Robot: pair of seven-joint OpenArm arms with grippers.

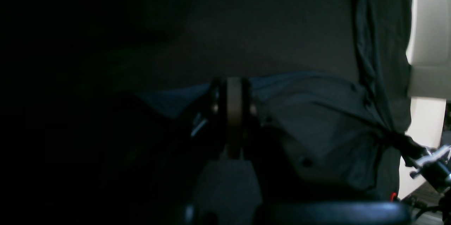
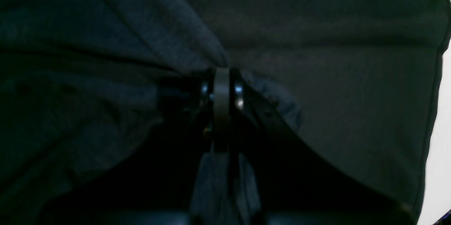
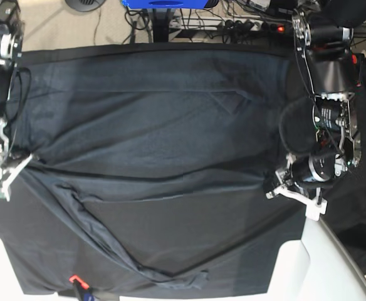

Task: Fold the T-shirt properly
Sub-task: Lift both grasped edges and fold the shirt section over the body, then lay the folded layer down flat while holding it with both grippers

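The T-shirt [image 3: 158,125], dark slate-grey, lies spread wide over the black tablecloth [image 3: 189,232]. One long sleeve [image 3: 108,244] trails toward the front edge. In the base view my right gripper [image 3: 12,169] is at the shirt's left edge, and my left gripper [image 3: 282,185] is at its right edge. The right wrist view shows the right gripper [image 2: 222,75] shut, with folds of the shirt [image 2: 105,52] converging into its tips. Seen from the left wrist, the left gripper [image 1: 234,85] is shut on the shirt's bluish hem [image 1: 310,112].
A red clamp [image 3: 75,279] holds the cloth at the front left. White panels [image 3: 296,269] stick out at both front corners. Cables and a power strip [image 3: 252,25] lie behind the table, with a blue object [image 3: 164,3] at the far edge.
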